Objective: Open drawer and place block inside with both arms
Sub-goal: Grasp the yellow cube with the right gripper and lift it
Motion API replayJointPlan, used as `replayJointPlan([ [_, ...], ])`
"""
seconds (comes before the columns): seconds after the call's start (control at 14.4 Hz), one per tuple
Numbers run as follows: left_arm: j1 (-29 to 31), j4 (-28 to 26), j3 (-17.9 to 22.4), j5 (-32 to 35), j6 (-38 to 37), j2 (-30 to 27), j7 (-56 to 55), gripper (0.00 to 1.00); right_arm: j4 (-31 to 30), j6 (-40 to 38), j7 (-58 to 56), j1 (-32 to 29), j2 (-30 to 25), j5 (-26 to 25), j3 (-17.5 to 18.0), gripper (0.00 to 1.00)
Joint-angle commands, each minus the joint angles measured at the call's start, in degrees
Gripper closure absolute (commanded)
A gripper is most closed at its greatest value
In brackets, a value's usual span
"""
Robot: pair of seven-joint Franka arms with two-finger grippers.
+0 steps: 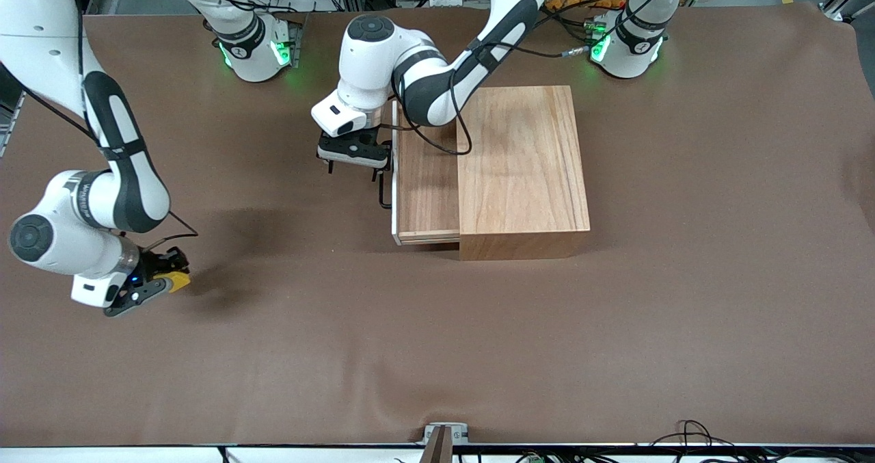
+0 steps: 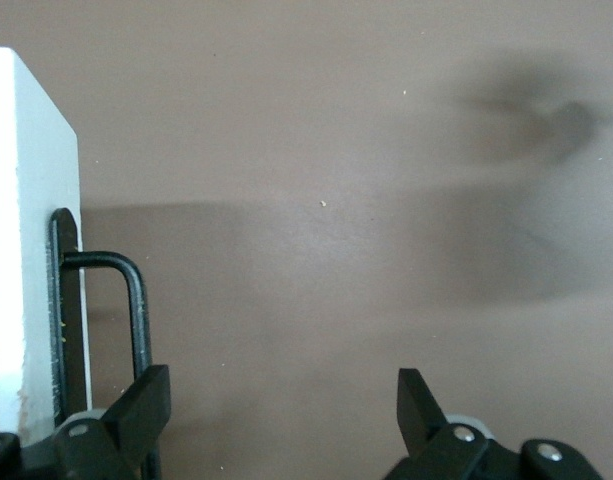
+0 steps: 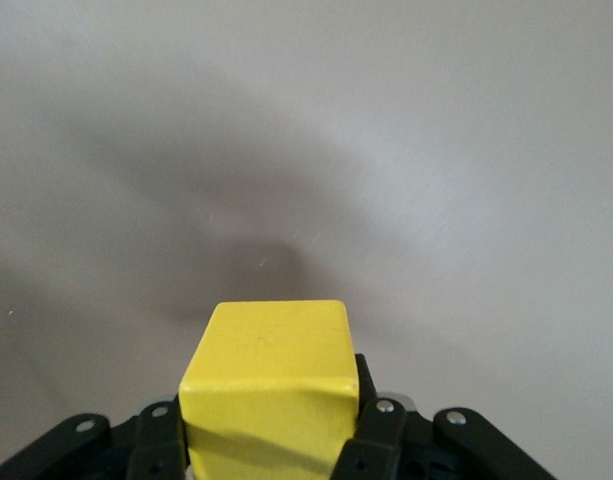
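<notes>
A: Block (image 3: 268, 385) colour?
B: Bright yellow, plain. Right end effector (image 1: 158, 280) black.
A: Drawer (image 1: 427, 179)?
B: Medium-brown wood with visible grain, white front panel (image 2: 31, 230), black wire handle (image 2: 134, 300). Wooden box (image 1: 523, 169) paler tan, faint streaks.
A: Table (image 1: 437, 340)?
B: Uniform brown cloth. Arms white with dark grey joints; bases lit green. Left end effector (image 2: 281, 415) black.

No legible text, seemingly.
</notes>
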Motion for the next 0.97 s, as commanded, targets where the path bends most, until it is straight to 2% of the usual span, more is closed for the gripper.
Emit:
replayJointPlan([
  [0.0, 0.0, -0.2, 0.0, -1.4, -3.3, -2.3, -0.6, 0.0, 5.2, -0.4, -14.9, 0.2, -0.8, 0.2, 0.6, 0.86],
  [0.14, 0.3, -0.2, 0.4, -4.4, -5.4, -5.1, -0.5, 0.0, 8.0, -0.2, -20.3, 1.2, -0.8, 0.3, 0.6, 0.89],
  [0.35, 3.3, -0.3, 0.5, -6.8, -9.0, -8.9, -0.2, 0.0, 9.8, -0.5, -19.6, 3.9, -1.6, 0.3, 0.6, 0.99],
  [0.55, 7.2, -0.5, 0.3, -8.6, -14.6, -12.9, 2.5, 0.0, 12.3, -0.7, -18.4, 5.3, -2.3, 0.7, 0.5, 1.0],
  [0.76, 10.6, -0.5, 0.3, -11.1, -17.3, -14.2, 11.6, 0.0, 17.7, -9.8, -11.7, 7.7, -2.2, 0.8, 0.5, 1.0],
  [0.9, 12.7, -0.6, 0.3, -11.5, -19.8, -14.9, 14.7, 0.0, 18.8, -14.5, -4.5, 9.7, -2.2, 0.3, 0.6, 1.0],
])
